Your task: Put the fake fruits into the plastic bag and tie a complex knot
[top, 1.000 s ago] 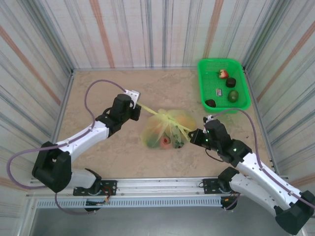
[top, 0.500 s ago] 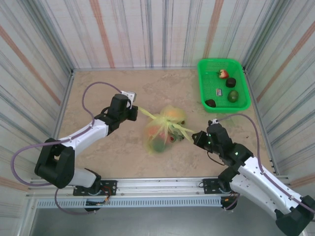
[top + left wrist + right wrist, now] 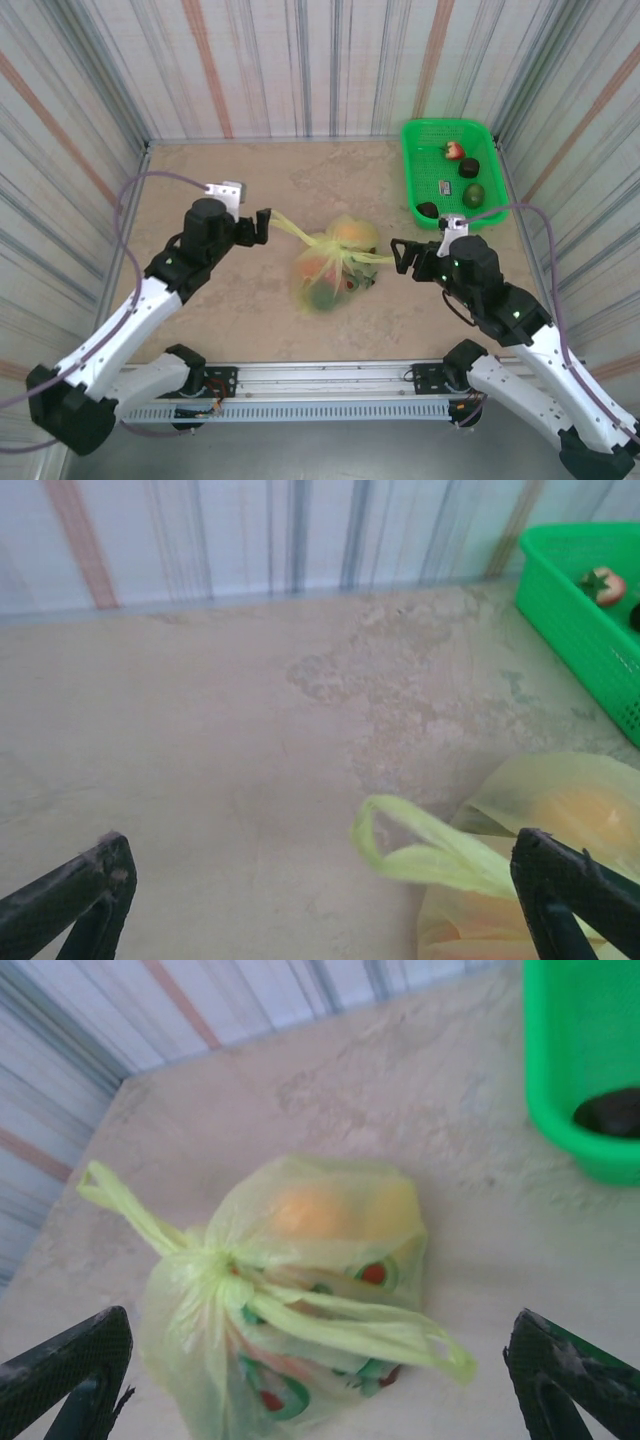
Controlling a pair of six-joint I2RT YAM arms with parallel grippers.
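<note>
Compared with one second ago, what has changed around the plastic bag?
Both grippers opened and let go of the bag handles, which lie loose: the left gripper drew back leftward, the right gripper backed off. The plastic bag, its knot and the green basket stayed put.

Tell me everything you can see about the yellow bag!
The plastic bag is thin, crinkly, see-through yellow-green plastic. It sits bulging near the middle of the table. Its top is gathered into a knot, and two handle ends stick out loose, one to each side. Through the plastic you can see fake fruits: an orange one, plus red and green bits.
</note>
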